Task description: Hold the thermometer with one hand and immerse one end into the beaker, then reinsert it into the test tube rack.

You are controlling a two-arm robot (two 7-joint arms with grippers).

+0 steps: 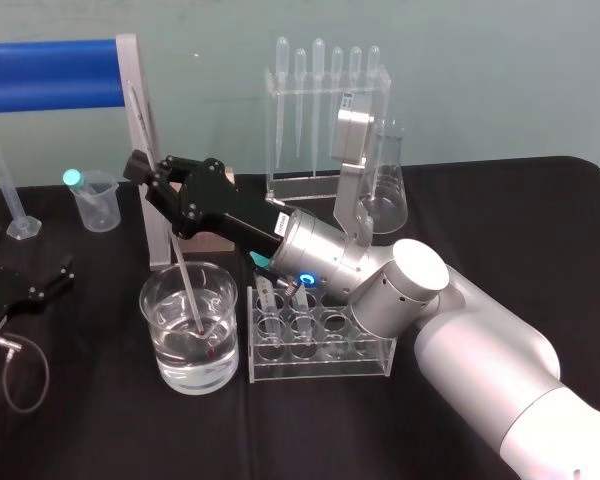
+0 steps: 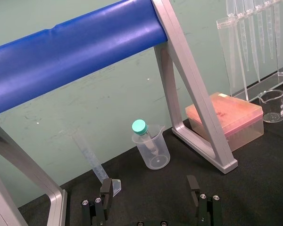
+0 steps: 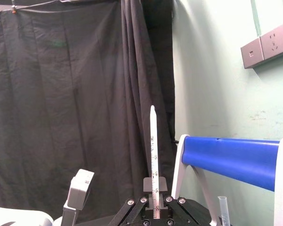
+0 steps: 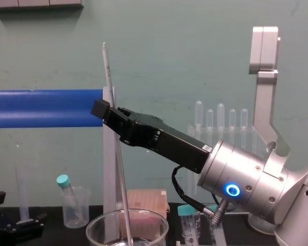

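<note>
Thermometer (image 1: 185,285): tilted, pinched by right gripper (image 1: 150,185) fingers, lower end immersed in water-filled beaker (image 1: 160,360) just beside test tube rack (image 1: 320,350). Left gripper (image 2: 151,188): parked low at left, fingers spread.

so the right gripper (image 1: 152,178) is pinching the long thin glass thermometer (image 1: 184,272), tilted, red tip down in the water-filled wide clear glass beaker (image 1: 158,355), just beside the clear plastic tube rack (image 1: 320,350).

The thermometer (image 3: 153,160) is white with dark scale marks and a red tip; the beaker (image 1: 160,330) is clear. The bar (image 1: 45,75) is blue, the cloth (image 1: 100,420) black, the box (image 2: 226,115) pink.
</note>
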